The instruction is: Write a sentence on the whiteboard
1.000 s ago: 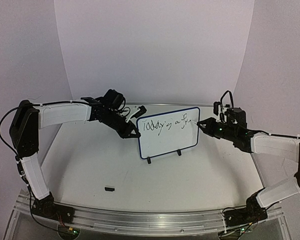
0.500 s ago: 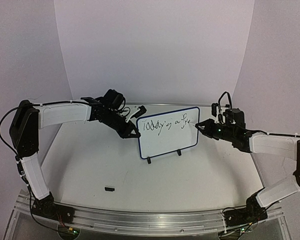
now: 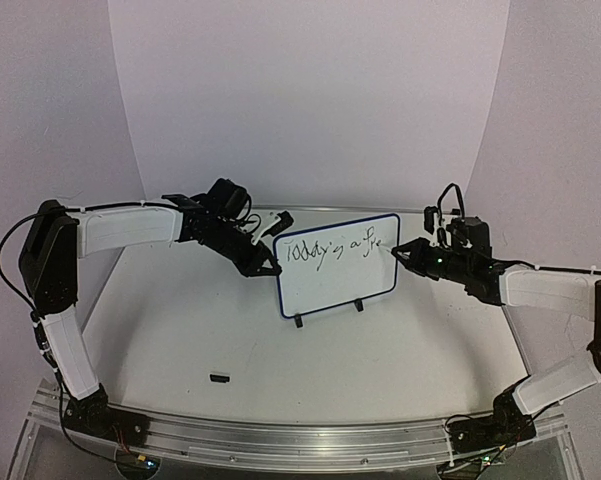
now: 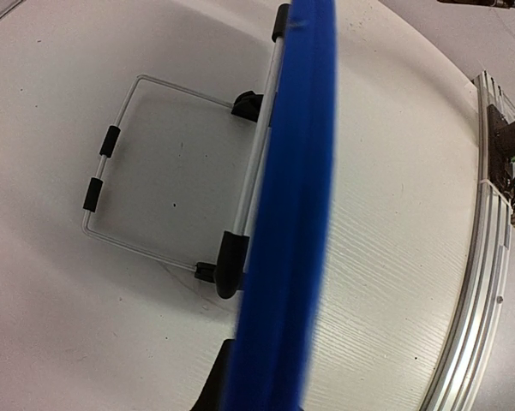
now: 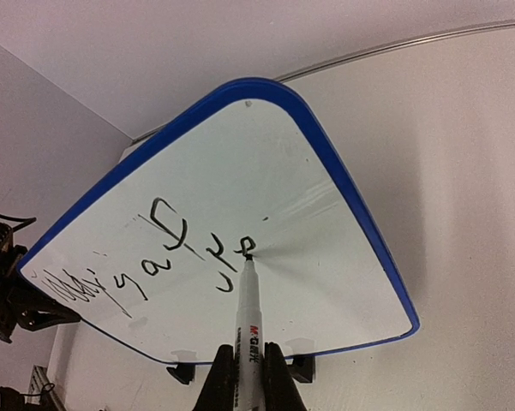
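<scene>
Whiteboard: the whiteboard point(image 3: 338, 287) is stood upright near the middle of the desk, its long axis running left to right.
Left gripper point(image 3: 266, 266): closed on the whiteboard's left rim.
Right gripper point(image 5: 244, 383): clamped on the marker pen point(image 5: 248, 317), whose tip is pressed to the end of the sentence point(image 3: 336, 250).
Free space: judged to lie below and to the left of the tip.

The whiteboard point(image 4: 284, 214) rim is blurred and cut off below.

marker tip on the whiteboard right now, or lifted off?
Touching. Right wrist view: the marker, held in the right pincer, has its tip on the whiteboard at the last stroke of the sentence, no gap.
</scene>
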### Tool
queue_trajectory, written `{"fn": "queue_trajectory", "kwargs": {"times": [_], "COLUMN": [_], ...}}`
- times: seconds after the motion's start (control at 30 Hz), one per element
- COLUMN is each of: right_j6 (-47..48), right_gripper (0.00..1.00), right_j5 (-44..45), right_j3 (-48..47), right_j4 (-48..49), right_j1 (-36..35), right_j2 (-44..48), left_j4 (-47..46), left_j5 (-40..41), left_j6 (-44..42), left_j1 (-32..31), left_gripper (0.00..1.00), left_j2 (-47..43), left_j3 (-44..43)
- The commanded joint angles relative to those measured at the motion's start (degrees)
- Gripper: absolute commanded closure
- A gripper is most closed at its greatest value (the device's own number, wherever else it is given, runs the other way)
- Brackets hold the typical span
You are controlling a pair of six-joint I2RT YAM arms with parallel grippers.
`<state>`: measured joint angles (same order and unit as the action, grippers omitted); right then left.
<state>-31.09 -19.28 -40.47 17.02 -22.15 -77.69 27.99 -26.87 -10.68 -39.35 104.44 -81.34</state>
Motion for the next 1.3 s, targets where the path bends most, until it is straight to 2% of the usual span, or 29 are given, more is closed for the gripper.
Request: {"fn": "queue_trajectory", "kwargs": {"times": [0.0,0.4,0.57,0.77,1.27], "right_j6": [0.5,1.6,2.4,3.8,3.5], "right_gripper": [1.00,1.00,1.00,1.00,1.00], "right_j5": [2.6,5.1,2.8,-1.0,-1.6], "right_j3": [-0.1,1.9,2.6,2.6,-0.8], "right_j4": [0.4,-2.0,-3.7,-3.4,1.0], "right_j1": [0.3,0.3,1.4,2.5,3.2], "right_j2": [0.6,9.2,11.6,10.5,3.9], "left_j4": [1.3,1.4,1.4,1.3,1.4], "left_j5": [2.3,2.4,2.4,2.3,2.4], "left_j6": [-1.8,-1.7,-1.7,-1.6,-1.7], "left_j1": [-0.1,-0.1,-0.1,-0.1,-0.1], "left_gripper": [1.00,1.00,1.00,1.00,1.00], "left_j2": [0.3,0.5,0.3,0.2,0.5], "left_j3": [-1.8,-1.7,-1.6,-1.6,-1.7]}}
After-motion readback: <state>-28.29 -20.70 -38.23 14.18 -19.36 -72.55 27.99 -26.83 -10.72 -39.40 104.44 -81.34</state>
